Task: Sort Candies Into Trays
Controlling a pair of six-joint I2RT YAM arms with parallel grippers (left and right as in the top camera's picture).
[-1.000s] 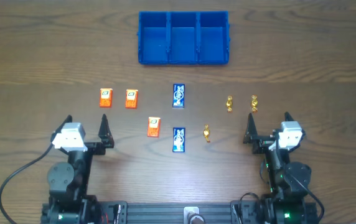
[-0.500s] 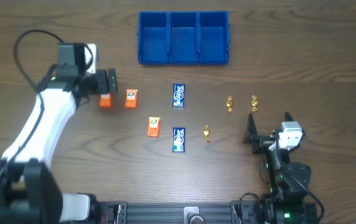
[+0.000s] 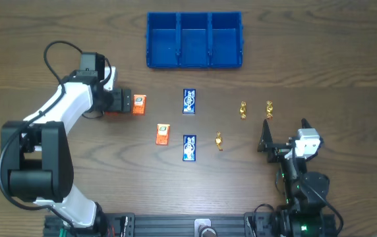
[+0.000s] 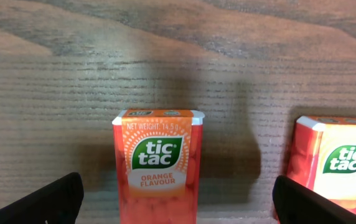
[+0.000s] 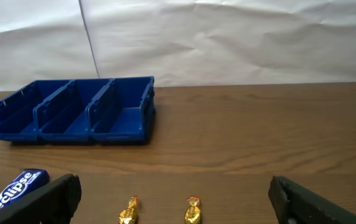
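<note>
The left fingers (image 4: 47, 202) stand wide apart on either side of an orange box (image 4: 156, 165) that lies flat on the wooden table (image 3: 347, 66), with bare wood between each finger and the box. Its label shows a green leaf-shaped logo with white lettering, a line of small white print above and two short words below. A second orange box (image 4: 333, 163) with the same label lies just beside it, outside the fingers. From above, the left arm stretches to the left end of the spread, and a third orange box (image 3: 163, 133) lies nearer the middle. A blue pack (image 3: 189, 101) with white script lies at the centre, and a second blue pack (image 3: 189, 148) lies closer to the arms. To the right are three gold-wrapped candies: one (image 3: 219, 140) beside the nearer blue pack and two more (image 3: 243, 109) (image 3: 269, 108) side by side farther out. The right fingers (image 5: 318, 199) are also apart, holding nothing, well above the table near that arm's base and close to the gold pair. A blue tray (image 3: 195, 64) with three compartments stands at the far side, well apart from every candy.
</note>
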